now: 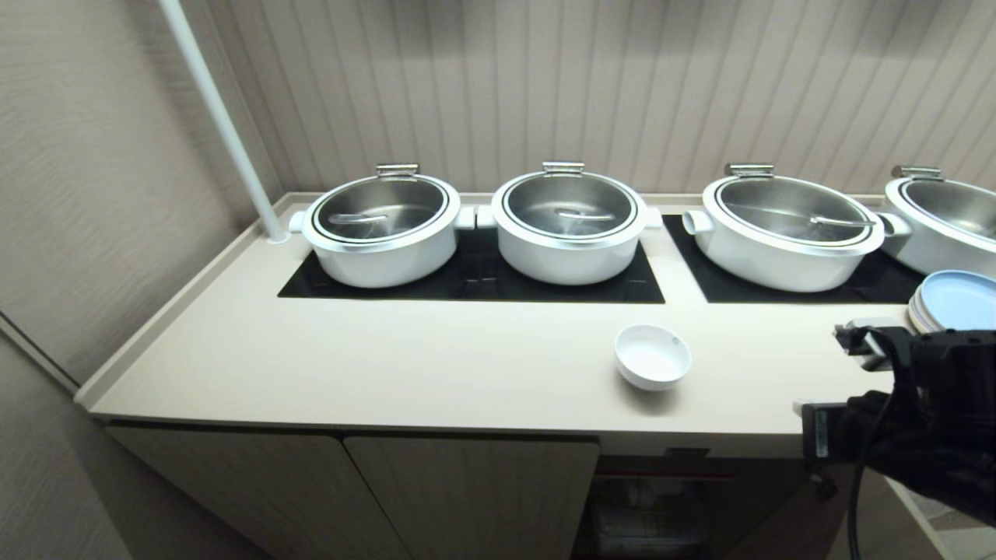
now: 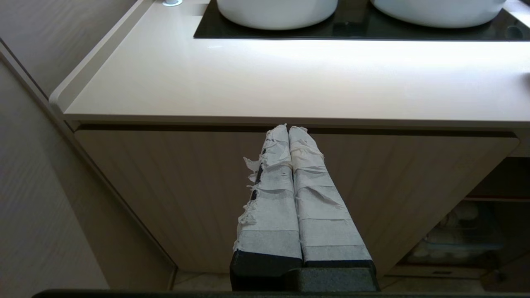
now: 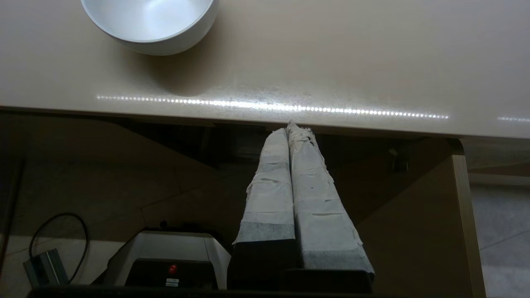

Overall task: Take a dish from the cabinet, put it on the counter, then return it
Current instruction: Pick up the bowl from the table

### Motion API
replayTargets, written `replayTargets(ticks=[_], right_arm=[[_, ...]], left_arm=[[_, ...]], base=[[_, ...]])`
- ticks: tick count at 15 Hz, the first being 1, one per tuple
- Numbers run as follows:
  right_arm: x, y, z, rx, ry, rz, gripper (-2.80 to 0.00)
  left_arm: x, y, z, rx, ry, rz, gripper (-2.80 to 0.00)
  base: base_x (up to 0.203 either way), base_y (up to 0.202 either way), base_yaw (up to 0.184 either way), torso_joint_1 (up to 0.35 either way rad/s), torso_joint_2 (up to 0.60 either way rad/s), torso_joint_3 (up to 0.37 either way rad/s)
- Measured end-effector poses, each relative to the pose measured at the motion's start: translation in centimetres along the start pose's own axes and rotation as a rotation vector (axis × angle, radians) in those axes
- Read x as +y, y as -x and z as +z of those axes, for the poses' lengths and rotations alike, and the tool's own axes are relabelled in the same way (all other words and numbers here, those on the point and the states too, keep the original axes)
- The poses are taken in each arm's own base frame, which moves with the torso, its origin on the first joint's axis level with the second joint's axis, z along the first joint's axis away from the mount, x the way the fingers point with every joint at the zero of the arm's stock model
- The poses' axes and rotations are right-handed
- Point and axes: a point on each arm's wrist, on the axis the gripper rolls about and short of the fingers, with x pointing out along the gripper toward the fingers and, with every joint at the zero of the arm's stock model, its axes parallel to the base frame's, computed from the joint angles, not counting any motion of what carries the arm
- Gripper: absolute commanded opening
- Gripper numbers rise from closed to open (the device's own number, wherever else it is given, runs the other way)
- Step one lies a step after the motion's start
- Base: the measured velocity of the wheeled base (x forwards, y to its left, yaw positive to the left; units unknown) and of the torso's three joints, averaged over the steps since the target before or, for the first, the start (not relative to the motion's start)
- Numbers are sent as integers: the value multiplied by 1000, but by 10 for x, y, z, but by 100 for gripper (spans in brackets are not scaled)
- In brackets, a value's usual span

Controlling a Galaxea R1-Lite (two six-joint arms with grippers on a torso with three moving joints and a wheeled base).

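Observation:
The dish point(image 1: 652, 356), a small white bowl, stands upright on the counter point(image 1: 389, 365) near its front edge, ahead of the open part of the cabinet point(image 1: 661, 505). My right arm point(image 1: 918, 420) is at the counter's front right, to the right of the dish. In the right wrist view my right gripper point(image 3: 290, 126) is shut and empty, its tips just below the counter's front edge point(image 3: 372, 111), with the dish point(image 3: 149, 20) off to one side. My left gripper point(image 2: 287, 128) is shut and empty, parked in front of a closed cabinet door point(image 2: 186, 186).
Several large white pots point(image 1: 568, 225) with glass lids sit on black cooktop panels point(image 1: 482, 288) at the back. A stack of blue plates point(image 1: 961, 303) lies at the right. A white pole point(image 1: 226, 132) rises at the back left. An open cabinet door point(image 3: 422, 231) stands beside my right gripper.

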Motion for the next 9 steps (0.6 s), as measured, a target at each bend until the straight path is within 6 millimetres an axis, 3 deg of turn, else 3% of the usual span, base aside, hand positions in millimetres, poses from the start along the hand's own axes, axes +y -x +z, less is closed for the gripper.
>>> replayTargets(ticks=[9], right_arm=[[-11, 23, -49, 67, 19, -17, -280]], left_arm=[[0, 0, 0, 0, -1, 0, -280]], base=[[0, 0, 0, 0, 0, 0]])
